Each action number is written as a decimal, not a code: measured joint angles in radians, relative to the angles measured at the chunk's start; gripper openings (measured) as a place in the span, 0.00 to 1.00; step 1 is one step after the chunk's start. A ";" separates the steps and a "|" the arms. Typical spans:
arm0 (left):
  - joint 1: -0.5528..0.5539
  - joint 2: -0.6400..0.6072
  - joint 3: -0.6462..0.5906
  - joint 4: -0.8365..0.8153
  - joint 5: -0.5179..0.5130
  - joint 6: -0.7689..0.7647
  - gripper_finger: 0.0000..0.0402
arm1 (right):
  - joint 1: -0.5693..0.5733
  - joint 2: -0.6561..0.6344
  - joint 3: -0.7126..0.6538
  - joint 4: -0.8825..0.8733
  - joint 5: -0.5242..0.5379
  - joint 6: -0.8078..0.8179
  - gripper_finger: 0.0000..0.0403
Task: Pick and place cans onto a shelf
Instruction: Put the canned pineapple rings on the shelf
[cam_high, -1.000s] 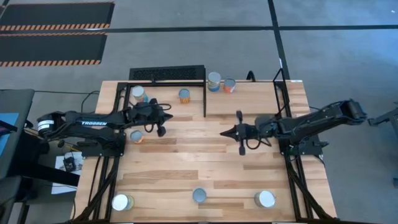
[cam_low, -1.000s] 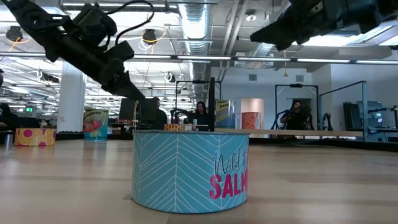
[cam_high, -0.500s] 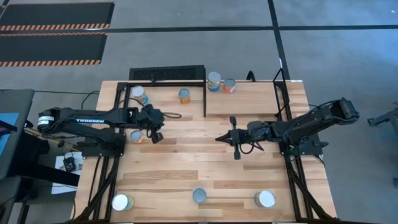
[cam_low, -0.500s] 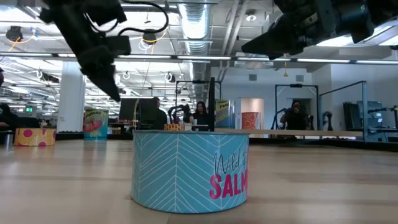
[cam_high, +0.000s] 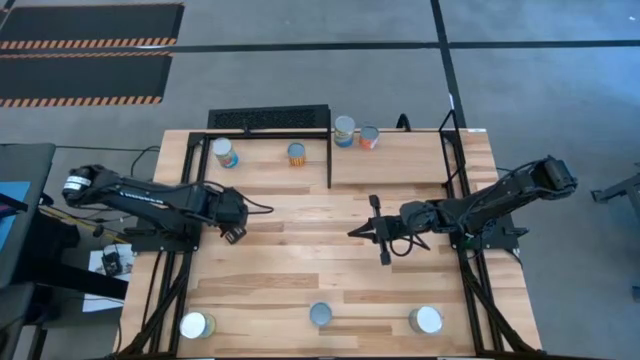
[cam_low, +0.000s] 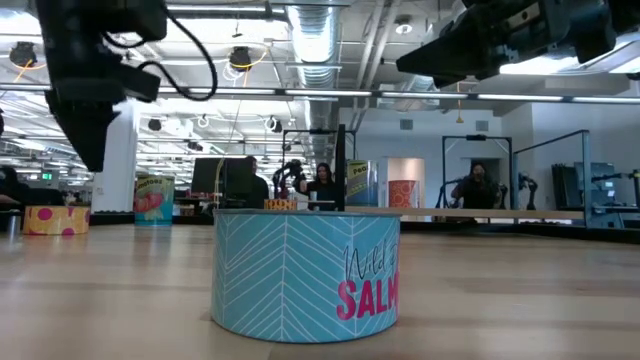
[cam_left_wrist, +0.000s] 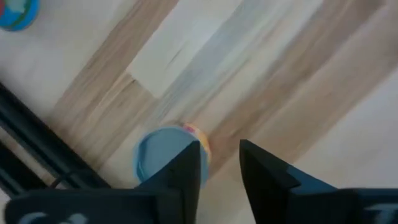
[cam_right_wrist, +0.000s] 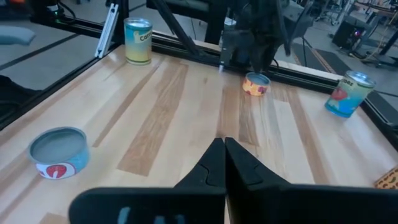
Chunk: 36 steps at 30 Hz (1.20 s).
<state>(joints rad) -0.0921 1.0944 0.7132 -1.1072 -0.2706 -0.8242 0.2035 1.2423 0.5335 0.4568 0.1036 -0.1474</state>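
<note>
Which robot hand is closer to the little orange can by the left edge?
Left. The left gripper hangs right above the orange can, fingers open. The right gripper, shut, is mid-table, far away.

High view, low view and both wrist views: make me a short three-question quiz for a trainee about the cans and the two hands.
1. True or false: the right hand is shut and empty, while the left hand is open.
2. Multiple choice: what colour is the label of the salmon can closest to the low camera? A light blue, B orange, C white.
3. Short answer: in the high view, how many cans stand on the shelf?

Key: 1 true. 2 A. 3 two.
</note>
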 joint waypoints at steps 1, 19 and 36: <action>0.000 0.002 -0.014 0.006 -0.014 -0.009 0.28 | 0.000 0.000 0.000 0.000 0.000 -0.001 0.02; 0.007 0.018 -0.216 0.151 0.032 -0.043 0.35 | -0.001 -0.001 0.000 -0.002 0.003 0.009 0.02; 0.009 0.032 -0.165 0.863 0.075 0.437 0.01 | 0.000 -0.001 0.000 0.001 0.009 0.036 0.02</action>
<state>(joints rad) -0.0834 1.1269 0.5478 -0.2445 -0.1961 -0.3869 0.2035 1.2415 0.5332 0.4576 0.1131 -0.1116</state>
